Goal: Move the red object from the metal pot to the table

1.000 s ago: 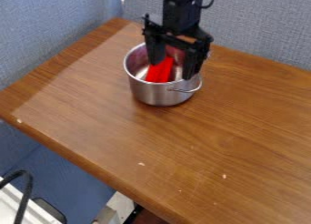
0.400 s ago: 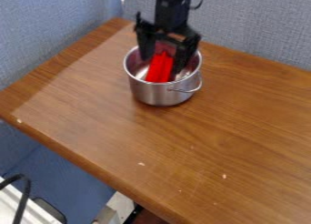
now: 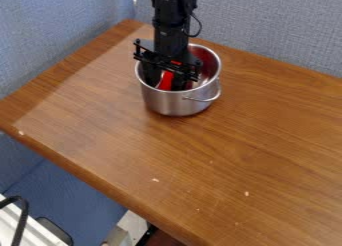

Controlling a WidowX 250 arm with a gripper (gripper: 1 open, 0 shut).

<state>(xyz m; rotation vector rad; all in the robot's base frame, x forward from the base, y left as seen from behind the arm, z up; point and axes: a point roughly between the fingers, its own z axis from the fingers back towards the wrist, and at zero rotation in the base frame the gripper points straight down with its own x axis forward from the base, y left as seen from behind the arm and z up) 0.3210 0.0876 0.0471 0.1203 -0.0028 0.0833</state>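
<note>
The metal pot (image 3: 183,99) stands on the far part of the brown wooden table (image 3: 201,165). The red object (image 3: 164,81) lies inside it, leaning toward the left wall, with a red reflection on the inner wall behind. My gripper (image 3: 168,76) points straight down and reaches into the left half of the pot, one finger on each side of the red object. The jaws stand narrower than the pot's width. Whether the pads press on the red object is hidden by the pot rim and the fingers.
A blue wall rises behind the table's far edges. One loop handle (image 3: 203,90) of the pot points toward the front right. Bare wood stretches in front of and to the right of the pot. The table's near edge drops to the floor.
The gripper has moved left and sunk into the pot over the red object. Its jaws have drawn closer together.
</note>
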